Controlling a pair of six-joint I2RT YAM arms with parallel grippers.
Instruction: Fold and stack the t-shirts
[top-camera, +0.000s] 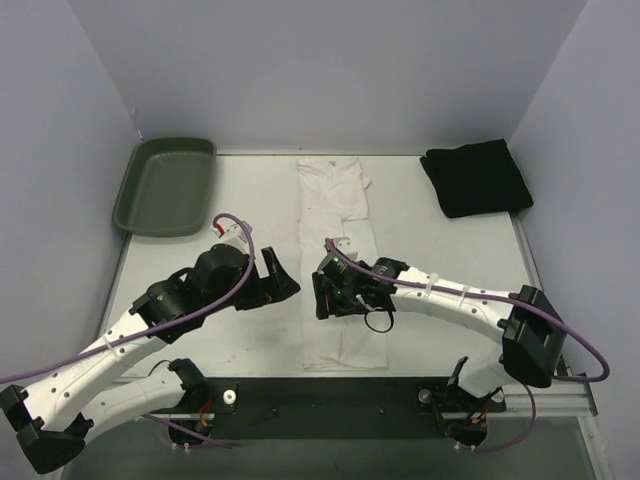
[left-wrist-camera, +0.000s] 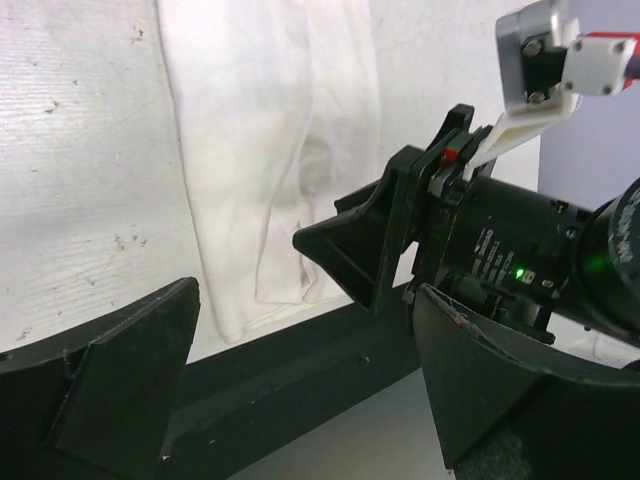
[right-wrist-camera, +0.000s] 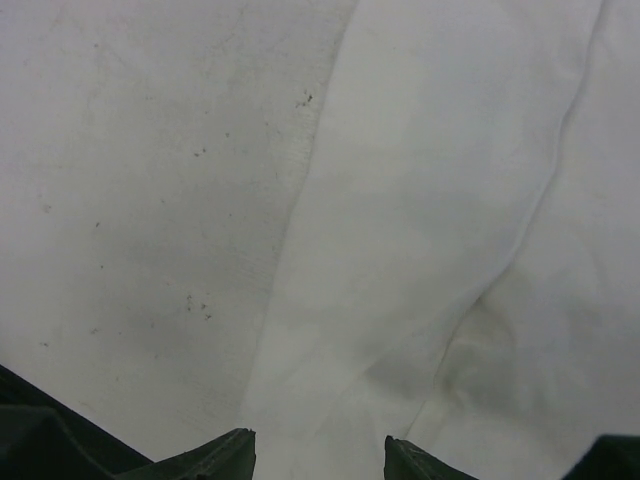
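Count: two t-shirts, one tray, two arms. The white t-shirt (top-camera: 338, 250) lies at table centre as a narrow strip, long axis running near to far, near hem close to the table's (top-camera: 250, 200) near edge. The black t-shirt (top-camera: 476, 178) sits as a compact folded square at the far right corner, well apart from both claws. The dark green tray (top-camera: 165, 186) is at far left with nothing in it. The right gripper (top-camera: 326, 292) hangs over the strip's left long edge, somewhat nearer than its midpoint. In the wrist view its fingertips (right-wrist-camera: 225, 455) stand apart, pinching nothing, and the cloth edge runs down into the gap between them. The left gripper (top-camera: 284, 282) is over bare table just left of that same edge, pointing right toward the strip, jaws spread wide and holding nothing. Judgement: lengthwise folds on white look done, and a crosswise fold is what remains before stacking with black. Both claws are on the strip's left side, the right one nearer the cloth. Whichever end gets lifted has to travel along the near-far axis.
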